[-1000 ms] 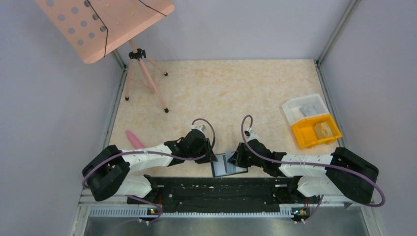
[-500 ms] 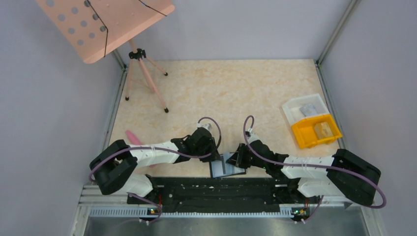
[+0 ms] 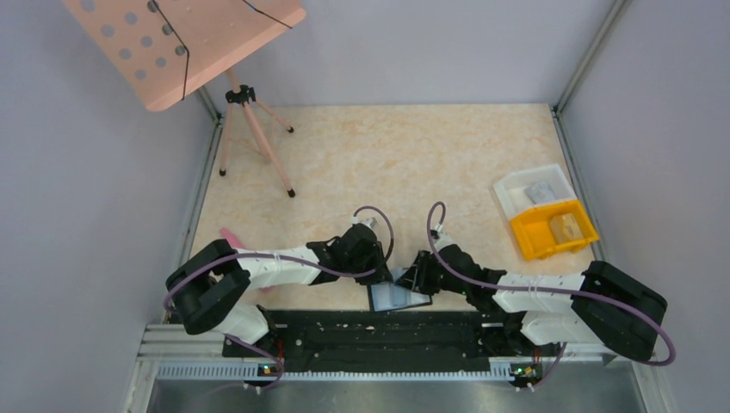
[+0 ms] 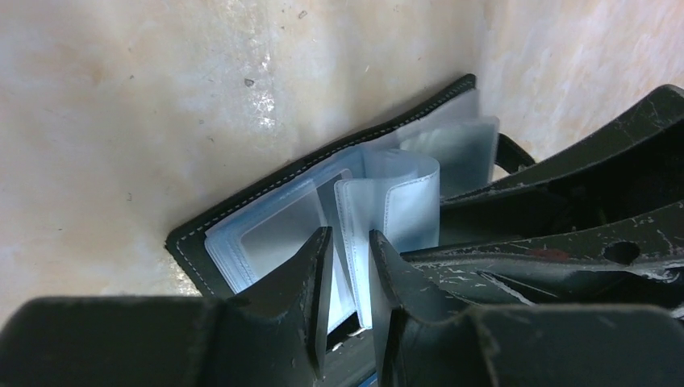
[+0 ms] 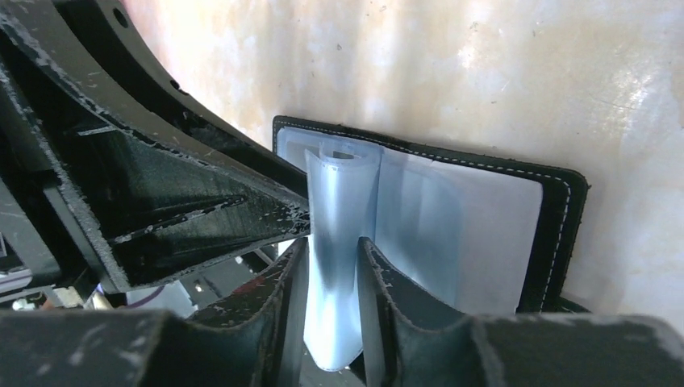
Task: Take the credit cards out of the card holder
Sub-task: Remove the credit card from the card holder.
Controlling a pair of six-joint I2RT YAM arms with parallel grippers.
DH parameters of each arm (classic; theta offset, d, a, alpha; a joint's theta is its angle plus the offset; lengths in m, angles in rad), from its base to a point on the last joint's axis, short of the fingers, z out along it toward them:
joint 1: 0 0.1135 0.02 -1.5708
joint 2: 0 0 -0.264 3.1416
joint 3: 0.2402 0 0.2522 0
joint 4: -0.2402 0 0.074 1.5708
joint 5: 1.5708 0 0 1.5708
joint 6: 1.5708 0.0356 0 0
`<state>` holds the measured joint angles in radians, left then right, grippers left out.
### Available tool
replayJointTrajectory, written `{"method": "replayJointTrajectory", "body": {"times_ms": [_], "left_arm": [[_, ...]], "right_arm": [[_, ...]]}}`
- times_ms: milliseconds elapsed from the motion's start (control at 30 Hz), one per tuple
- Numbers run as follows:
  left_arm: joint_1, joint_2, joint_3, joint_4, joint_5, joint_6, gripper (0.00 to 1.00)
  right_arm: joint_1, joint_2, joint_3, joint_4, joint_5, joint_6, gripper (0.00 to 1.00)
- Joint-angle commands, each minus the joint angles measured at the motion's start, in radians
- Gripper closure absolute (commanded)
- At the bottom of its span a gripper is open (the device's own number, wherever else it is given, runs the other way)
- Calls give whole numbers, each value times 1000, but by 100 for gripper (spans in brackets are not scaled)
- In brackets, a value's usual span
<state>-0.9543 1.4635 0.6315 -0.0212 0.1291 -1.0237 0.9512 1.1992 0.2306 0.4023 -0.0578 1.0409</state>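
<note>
Left gripper (image 4: 348, 246) and right gripper (image 5: 332, 256) are each part open at clear sleeves (image 5: 343, 201) of the open holder (image 4: 266, 230), seen only in wrist views; overhead, arms mask it; yellow bin (image 3: 553, 229) at 2 o'clock

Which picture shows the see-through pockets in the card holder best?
Right wrist view: the card holder lies open, its clear pockets close up. Left wrist view shows it too, partly hidden. From the top it is tiny.

1. L arm (image 3: 282, 267) & R arm (image 3: 518, 299): white mid links, black joints, bulky black bases.
2. Thin purple cable (image 3: 426, 225) loops along ea. arm, wrist to base.
3. L gripper (image 4: 348, 242), R gripper (image 5: 332, 250): black plastic fingers, wedge-shaped, edges scuffed w/ pale scratches.
</note>
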Motion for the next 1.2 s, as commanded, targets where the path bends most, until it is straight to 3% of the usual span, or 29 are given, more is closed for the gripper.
{"method": "replayJointTrajectory", "body": {"times_ms": [0,467,733,933,1167], "left_arm": [[-8,8,43,46,19,-1,71],[-24,34,47,147,78,-32,71],[-44,46,101,141,82,-27,70],[-47,98,134,144,76,-28,70],[-47,142,166,152,87,-31,69]], "right_arm": [[-10,-21,66,-60,15,-25,67],[-10,-165,118,-275,118,-47,50],[-10,-364,196,-556,232,-77,43],[-11,-473,212,-617,211,-125,43],[-11,-508,203,-593,120,-162,56]]}}
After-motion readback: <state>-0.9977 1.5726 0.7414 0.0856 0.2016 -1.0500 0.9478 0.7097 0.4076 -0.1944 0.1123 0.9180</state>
